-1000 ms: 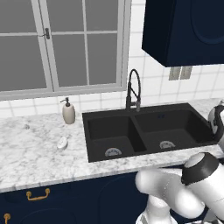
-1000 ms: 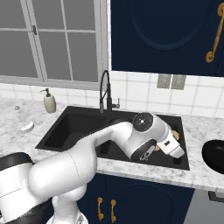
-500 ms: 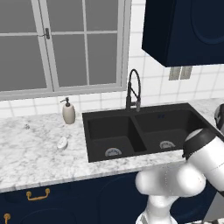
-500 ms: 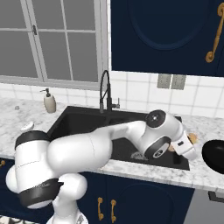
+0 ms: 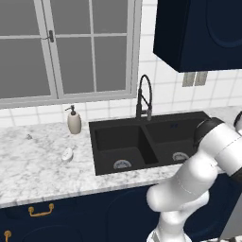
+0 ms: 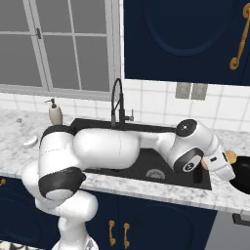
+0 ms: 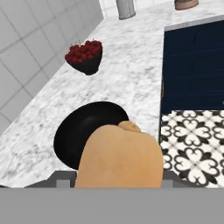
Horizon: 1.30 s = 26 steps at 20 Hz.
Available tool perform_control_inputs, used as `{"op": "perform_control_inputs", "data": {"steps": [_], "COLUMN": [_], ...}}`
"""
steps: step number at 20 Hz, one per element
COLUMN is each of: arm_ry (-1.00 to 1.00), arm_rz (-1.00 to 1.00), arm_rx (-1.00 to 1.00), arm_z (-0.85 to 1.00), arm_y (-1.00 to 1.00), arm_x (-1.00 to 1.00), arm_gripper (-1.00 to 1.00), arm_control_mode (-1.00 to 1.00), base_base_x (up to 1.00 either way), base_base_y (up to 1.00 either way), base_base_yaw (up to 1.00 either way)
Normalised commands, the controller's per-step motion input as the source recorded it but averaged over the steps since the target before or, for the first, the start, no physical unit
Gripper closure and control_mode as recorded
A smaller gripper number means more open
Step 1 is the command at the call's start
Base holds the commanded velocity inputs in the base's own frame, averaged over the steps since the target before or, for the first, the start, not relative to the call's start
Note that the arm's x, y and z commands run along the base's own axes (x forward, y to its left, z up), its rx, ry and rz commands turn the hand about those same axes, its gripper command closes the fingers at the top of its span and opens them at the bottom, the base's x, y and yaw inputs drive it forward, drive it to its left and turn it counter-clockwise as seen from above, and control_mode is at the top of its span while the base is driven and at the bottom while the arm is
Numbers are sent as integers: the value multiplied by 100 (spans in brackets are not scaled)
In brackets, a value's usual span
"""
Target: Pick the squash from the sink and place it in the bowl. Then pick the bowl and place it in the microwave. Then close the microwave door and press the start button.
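The orange-tan squash (image 7: pixel 120 159) fills the lower middle of the hand view, held between the jaws with the fingertips hidden behind it. My gripper (image 6: pixel 223 163) is shut on the squash (image 6: pixel 230 156) just past the right end of the black sink (image 6: pixel 146 163), above the marble counter. The glossy black bowl (image 7: pixel 81 131) lies directly beyond the squash in the hand view, and its rim (image 6: pixel 242 173) shows at the right edge of the right base view, close beside the gripper. The sink (image 5: pixel 142 142) basins hold nothing. The microwave is out of view.
A black arched faucet (image 5: pixel 144 97) stands behind the sink. A soap dispenser (image 5: pixel 73 120) and a pale oval lump (image 5: pixel 67 154) sit on the counter to the left. Beyond the black bowl are a dark bowl of red fruit (image 7: pixel 85 57) and a grey canister (image 7: pixel 126 8). Patterned floor (image 7: pixel 192 144) lies past the counter edge.
The arm has swung right, out of the sink, carrying the squash over the counter until it hangs at the black bowl.
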Motion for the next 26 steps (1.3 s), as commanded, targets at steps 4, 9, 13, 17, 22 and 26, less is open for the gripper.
{"op": "perform_control_inputs", "data": {"steps": [4, 9, 13, 17, 22, 26], "arm_ry": [0, 0, 0, 0, 1, 7], "arm_rz": [-13, -8, -5, -3, -1, 0], "arm_rx": [7, 10, 12, 10, 7, 0], "arm_z": [0, -1, -6, -15, -13, -39], "arm_y": [-45, -38, -34, -35, -24, 0], "arm_x": [0, 0, 0, 0, 0, 11], "arm_gripper": [100, 100, 100, 100, 100, 100], "arm_control_mode": [-100, -100, -100, -100, -100, -100], "base_base_x": [0, 0, 0, 0, 0, 0], "base_base_y": [0, 0, 0, 0, 0, 0], "base_base_yaw": [0, 0, 0, 0, 0, 0]}}
